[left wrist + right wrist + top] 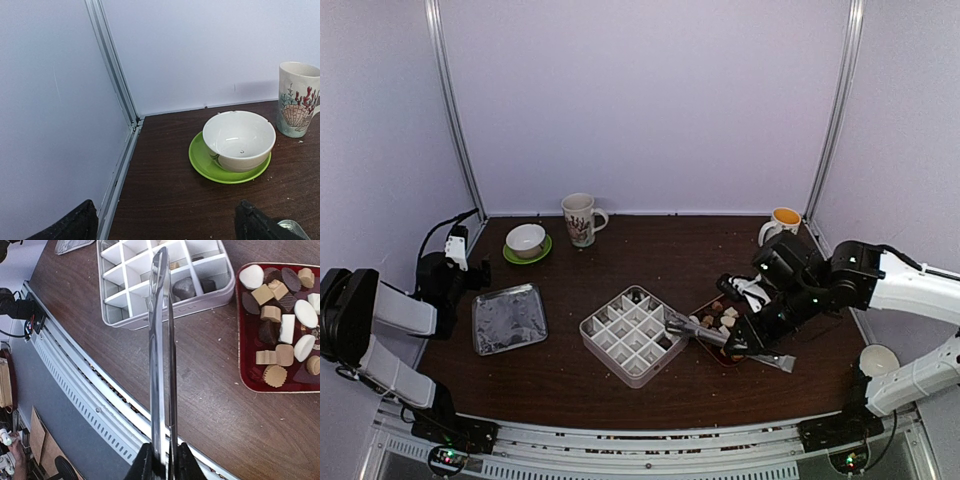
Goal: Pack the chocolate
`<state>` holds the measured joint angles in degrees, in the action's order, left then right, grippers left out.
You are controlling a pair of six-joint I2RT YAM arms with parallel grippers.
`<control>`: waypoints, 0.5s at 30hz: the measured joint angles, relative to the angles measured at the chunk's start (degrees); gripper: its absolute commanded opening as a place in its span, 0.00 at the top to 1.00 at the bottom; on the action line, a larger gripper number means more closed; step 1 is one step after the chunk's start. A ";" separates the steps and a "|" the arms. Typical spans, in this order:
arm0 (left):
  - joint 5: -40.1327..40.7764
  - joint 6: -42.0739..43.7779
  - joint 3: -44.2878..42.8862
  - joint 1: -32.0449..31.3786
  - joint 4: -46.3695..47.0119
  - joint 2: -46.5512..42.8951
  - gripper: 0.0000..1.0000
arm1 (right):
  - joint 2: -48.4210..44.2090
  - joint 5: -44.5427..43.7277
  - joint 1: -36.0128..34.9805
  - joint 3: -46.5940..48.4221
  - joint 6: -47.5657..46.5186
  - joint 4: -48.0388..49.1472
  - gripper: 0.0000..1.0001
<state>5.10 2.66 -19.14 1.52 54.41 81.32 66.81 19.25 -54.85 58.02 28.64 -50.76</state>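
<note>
Brown, tan and white chocolate in small cubes, discs and ovals: left pincer spread wide, at least three pieces in one white gridded box on the bench, right pincer pinching one pair of metal tongs, roughly nineteen pieces on one red tray at right.

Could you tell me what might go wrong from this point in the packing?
The right gripper holds the long tongs partway along, so the tips may wobble and miss a cell of the divided box. Swinging over, the tongs could knock chocolates off the crowded red tray.
</note>
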 measured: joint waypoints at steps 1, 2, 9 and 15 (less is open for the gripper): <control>0.00 0.00 0.00 0.00 0.00 0.00 0.02 | 0.48 0.44 -0.66 0.00 -0.11 0.50 0.84; 0.00 0.00 0.00 0.00 0.00 0.00 0.02 | 0.87 0.72 -1.22 0.02 -0.26 0.94 0.84; 0.00 0.00 0.00 0.00 0.00 0.00 0.02 | 4.72 2.78 -3.43 1.49 -2.54 2.36 0.83; 0.00 0.00 0.00 0.00 0.00 0.00 0.02 | 7.41 2.80 -3.69 4.04 -4.00 2.78 0.83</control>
<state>5.10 2.66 -19.14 1.52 54.41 81.32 74.22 22.04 -58.54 62.06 24.64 -47.99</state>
